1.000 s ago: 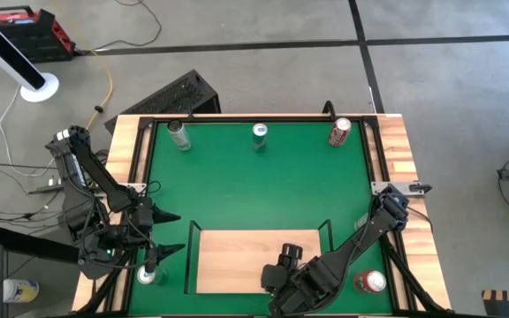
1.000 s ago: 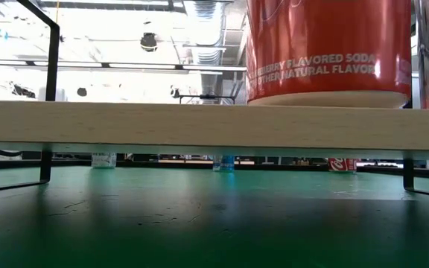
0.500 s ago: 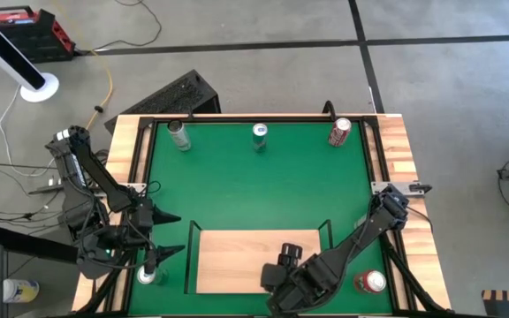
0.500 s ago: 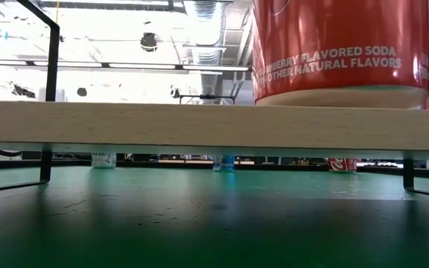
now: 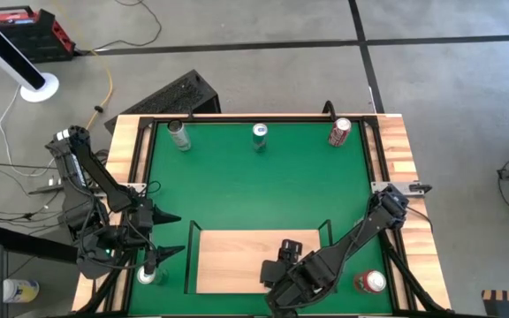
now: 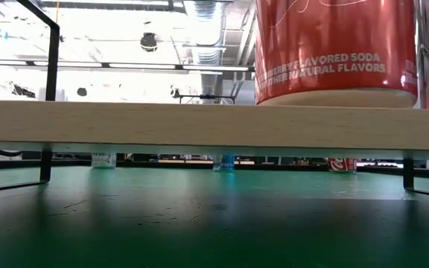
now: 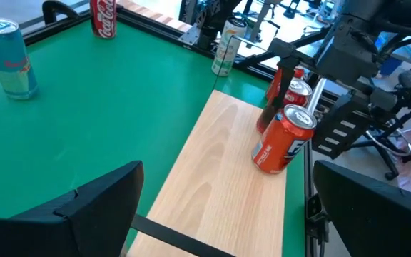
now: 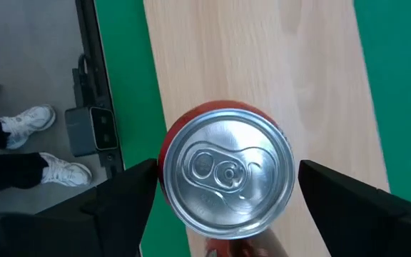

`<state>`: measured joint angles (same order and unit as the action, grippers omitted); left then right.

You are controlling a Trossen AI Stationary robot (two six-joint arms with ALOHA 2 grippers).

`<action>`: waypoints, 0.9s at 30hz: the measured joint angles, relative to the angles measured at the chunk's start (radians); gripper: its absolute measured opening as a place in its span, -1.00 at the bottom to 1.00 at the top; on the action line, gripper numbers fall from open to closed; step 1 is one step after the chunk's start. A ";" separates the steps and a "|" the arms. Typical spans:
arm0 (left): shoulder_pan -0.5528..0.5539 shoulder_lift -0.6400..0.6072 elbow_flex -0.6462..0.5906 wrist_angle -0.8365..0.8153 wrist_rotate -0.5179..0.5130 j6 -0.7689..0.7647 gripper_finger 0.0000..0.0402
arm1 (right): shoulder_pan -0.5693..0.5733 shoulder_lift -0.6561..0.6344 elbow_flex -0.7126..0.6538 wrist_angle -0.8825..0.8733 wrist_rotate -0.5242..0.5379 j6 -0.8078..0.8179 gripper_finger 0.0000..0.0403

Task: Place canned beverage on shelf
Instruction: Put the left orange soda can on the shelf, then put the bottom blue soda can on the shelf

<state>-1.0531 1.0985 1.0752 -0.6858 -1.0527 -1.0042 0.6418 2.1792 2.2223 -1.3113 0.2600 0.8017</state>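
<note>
A red can is over the near right part of the pale-wood shelf, tilted. It also shows in the low view. My right gripper is above it, open around the can, whose silver top faces the wrist camera. My left gripper waits open and empty over the green mat, left of the shelf, next to a silver can. My right gripper has its two fingers open around the red can, one on each side. The fingers come from above, pointing down. The can is tilted, its base at the shelf's top; whether it touches the board I cannot tell.
Three cans stand along the mat's far edge: silver, teal, red cola. Another red can stands near right of the shelf. Black rails edge the shelf. The board's left half is bare.
My right gripper has opened a little around the red can, just above the shelf. The can stays tilted with its base near the board.
</note>
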 joint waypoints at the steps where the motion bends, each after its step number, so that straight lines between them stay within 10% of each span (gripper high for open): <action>1: 0.000 0.000 0.000 -0.001 0.000 0.000 0.96 | -0.002 0.000 0.006 -0.004 0.000 -0.006 0.81; 27: 0.006 -0.005 0.000 -0.059 0.003 -0.034 0.96 | -0.020 -0.093 0.131 -0.091 0.152 -0.058 0.78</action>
<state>-1.0470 1.0937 1.0752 -0.7449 -1.0496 -1.0383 0.6215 2.0866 2.3535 -1.4019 0.4118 0.7442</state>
